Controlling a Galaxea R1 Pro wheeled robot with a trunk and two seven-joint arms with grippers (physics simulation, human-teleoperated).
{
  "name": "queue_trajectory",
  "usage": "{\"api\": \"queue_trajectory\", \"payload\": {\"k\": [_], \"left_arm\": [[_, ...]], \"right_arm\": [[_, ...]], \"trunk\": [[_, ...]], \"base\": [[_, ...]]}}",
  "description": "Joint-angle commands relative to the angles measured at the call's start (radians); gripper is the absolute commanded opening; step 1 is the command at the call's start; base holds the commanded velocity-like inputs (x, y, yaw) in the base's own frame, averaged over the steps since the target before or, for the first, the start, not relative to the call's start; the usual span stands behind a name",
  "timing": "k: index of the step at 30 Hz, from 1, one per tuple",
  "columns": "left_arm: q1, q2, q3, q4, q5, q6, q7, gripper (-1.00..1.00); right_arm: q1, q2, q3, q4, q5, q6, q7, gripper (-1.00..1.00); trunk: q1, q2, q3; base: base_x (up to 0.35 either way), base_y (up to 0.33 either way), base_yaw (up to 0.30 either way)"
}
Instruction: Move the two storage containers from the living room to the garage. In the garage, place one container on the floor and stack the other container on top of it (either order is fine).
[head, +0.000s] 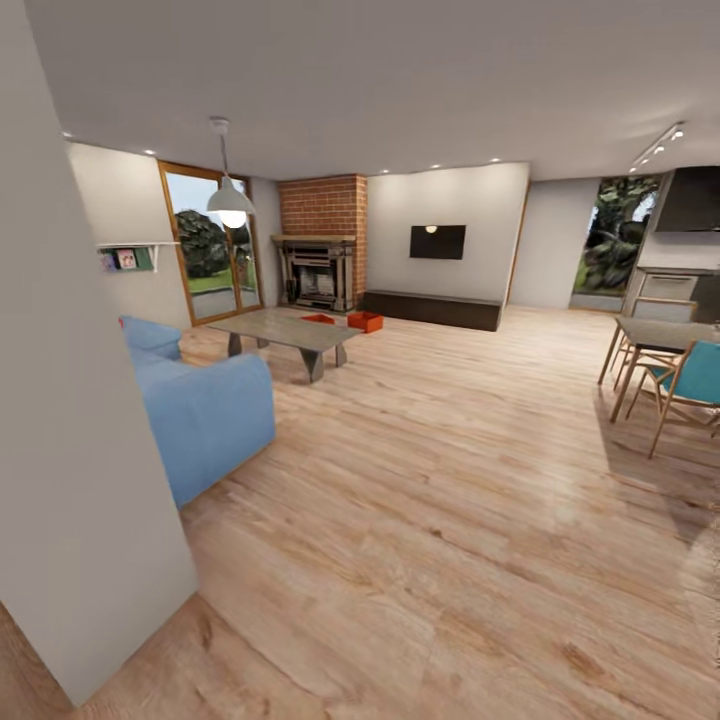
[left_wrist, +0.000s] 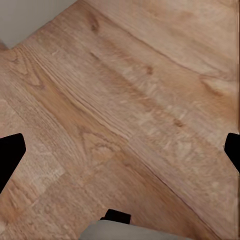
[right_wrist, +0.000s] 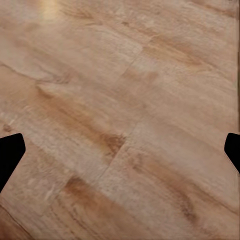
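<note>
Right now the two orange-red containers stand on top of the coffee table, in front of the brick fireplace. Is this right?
Not quite. In the head view the two orange-red containers sit on the wood-plank floor behind the coffee table, not on top of it. They are indeed in front of the brick fireplace.

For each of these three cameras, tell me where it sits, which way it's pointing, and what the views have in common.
Head view: on the robot's head, looking forward across the living room at the coffee table, the two storage containers and the fireplace; none of the robot's body.
Left wrist view: by the left hand, looking down at the wood floor; dark fingertips at both edges.
Right wrist view: by the right hand, same downward look, fingertips apart.
Shared: the plank floor.
</note>
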Motion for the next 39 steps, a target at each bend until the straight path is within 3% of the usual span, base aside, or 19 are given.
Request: {"api": "queue_trajectory", "payload": {"k": [1,9,39], "left_arm": [[-0.001,0.000,0.008,0.003,-0.007,-0.005,0.002,1.00],[-0.001,0.000,0.008,0.003,-0.008,-0.005,0.002,1.00],[-0.001,0.000,0.008,0.003,-0.008,-0.004,0.002,1.00]], "right_arm": [[0.000,0.000,-0.002,-0.002,0.005,-0.001,0.000,1.00],[0.000,0.000,-0.002,-0.002,0.004,-0.001,0.000,1.00],[0.000,0.000,0.001,-0.002,0.004,-0.001,0.001,1.00]], "trunk": [[0.001,0.000,-0.001],[0.001,0.000,-0.001],[0.001,0.000,-0.001]], "base": [[0.327,0.000,-0.234],[0.327,0.000,-0.190],[0.327,0.000,-0.003]]}}
